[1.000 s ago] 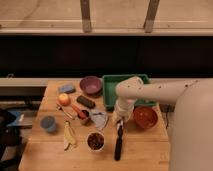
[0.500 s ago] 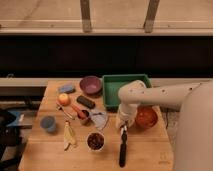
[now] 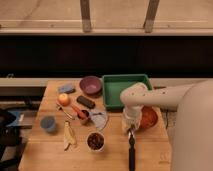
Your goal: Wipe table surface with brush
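Your end effector [image 3: 131, 131] gripped the brush [image 3: 132, 152] just beside the green tray [image 3: 117, 92]; it was being carried above the table, next needing a sweep across the surface [image 3: 50, 150].

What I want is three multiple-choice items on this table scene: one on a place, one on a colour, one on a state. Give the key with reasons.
1. Where over the table is the brush?
A. the front right part
B. the back left corner
C. the middle of the left edge

2. What colour is the tray?
A. red
B. green
C. white

3. How is the gripper?
A. open, hanging above the back edge
B. open, resting flat on the wood
C. shut on the brush's far end

Key:
1 A: the dark brush runs toward the front edge, right of centre.
2 B: the tray at the back is plainly green.
3 C: the gripper sits closed on the brush's far end, in front of the tray.
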Controlling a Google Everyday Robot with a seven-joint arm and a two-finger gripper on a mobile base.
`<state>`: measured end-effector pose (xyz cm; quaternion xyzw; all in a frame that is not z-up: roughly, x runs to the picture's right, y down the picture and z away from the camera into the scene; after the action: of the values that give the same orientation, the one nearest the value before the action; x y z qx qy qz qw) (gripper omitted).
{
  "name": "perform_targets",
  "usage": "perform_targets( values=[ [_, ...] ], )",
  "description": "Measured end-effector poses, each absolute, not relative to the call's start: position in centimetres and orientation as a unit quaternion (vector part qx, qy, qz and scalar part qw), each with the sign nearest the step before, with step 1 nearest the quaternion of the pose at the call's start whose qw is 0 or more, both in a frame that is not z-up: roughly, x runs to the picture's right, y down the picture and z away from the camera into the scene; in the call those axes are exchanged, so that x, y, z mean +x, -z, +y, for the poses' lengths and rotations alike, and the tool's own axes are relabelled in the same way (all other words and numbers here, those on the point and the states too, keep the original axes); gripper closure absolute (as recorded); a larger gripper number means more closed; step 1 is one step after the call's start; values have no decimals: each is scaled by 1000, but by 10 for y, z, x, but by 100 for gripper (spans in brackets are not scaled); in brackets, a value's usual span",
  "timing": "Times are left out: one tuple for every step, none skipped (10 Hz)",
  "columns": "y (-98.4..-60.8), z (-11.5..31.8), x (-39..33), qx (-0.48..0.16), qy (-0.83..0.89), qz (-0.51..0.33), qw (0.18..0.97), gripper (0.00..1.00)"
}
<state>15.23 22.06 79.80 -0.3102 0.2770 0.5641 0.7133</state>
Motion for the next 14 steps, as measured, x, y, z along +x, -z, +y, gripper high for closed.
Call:
perform_targets(
  values=[
    [-801,216,149,-305,-558,278,720,100],
    [-804,209,144,-301,-553,277,726,100],
    [-808,201,132,-298,-548,272,733,100],
    [-809,193,118,-297,-541,264,741,100],
    [-808,188,105,-300,-534,254,748,100],
    [-804,187,92,-305,-525,241,757,100],
    [-796,190,81,-311,-515,231,765,100],
    [-784,198,73,-316,-504,224,772,100],
    [-774,204,69,-319,-499,219,775,100],
    [-765,211,72,-320,-499,216,776,100],
    [-759,218,82,-319,-507,219,770,100],
    [-756,224,96,-319,-517,225,762,100],
    [-757,226,113,-316,-528,232,753,100],
    [-762,224,131,-312,-538,239,746,100]
  ],
)
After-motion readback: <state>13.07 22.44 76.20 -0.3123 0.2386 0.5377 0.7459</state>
